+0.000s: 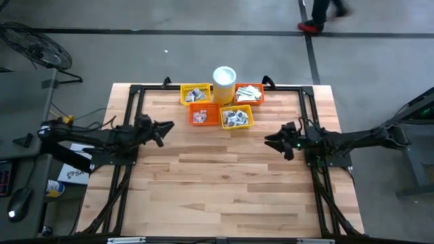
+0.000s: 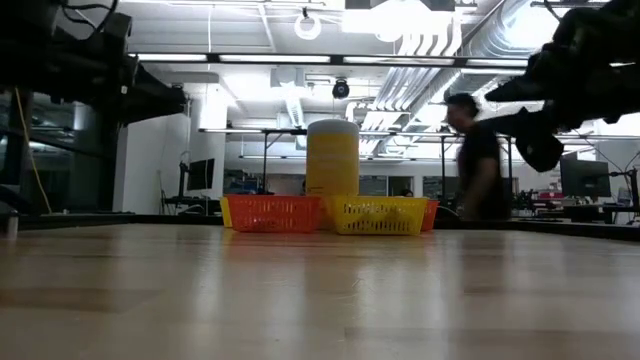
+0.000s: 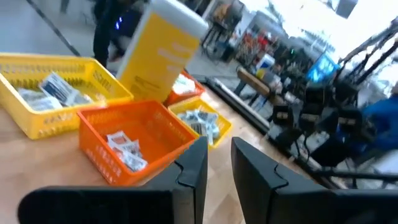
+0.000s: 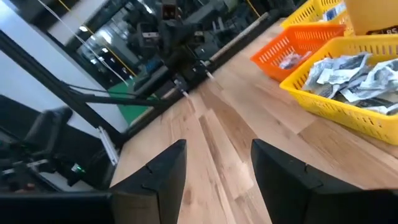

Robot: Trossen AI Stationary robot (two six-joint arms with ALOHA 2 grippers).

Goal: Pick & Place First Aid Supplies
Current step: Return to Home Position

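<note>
The first aid supplies are small flat sachets lying in four mesh baskets at the table's far middle: a yellow basket (image 1: pixel 195 93), an orange basket (image 1: pixel 249 93), an orange basket (image 1: pixel 203 114) and a yellow basket (image 1: pixel 236 116). The left wrist view shows sachets (image 3: pixel 125 149) in the near orange basket; the right wrist view shows sachets (image 4: pixel 351 74) in the near yellow one. My left gripper (image 1: pixel 167 127) hovers left of the baskets, open and with nothing between its fingers (image 3: pixel 217 168). My right gripper (image 1: pixel 271 141) hovers right of them, open, nothing in it (image 4: pixel 217 168).
A tall cylindrical canister (image 1: pixel 224 81) stands between the far baskets. A black frame (image 1: pixel 135 91) runs along the table's left, far and right sides. A person (image 2: pixel 480 165) walks in the room behind the table. Bare wood (image 1: pixel 217 183) spreads across the near half.
</note>
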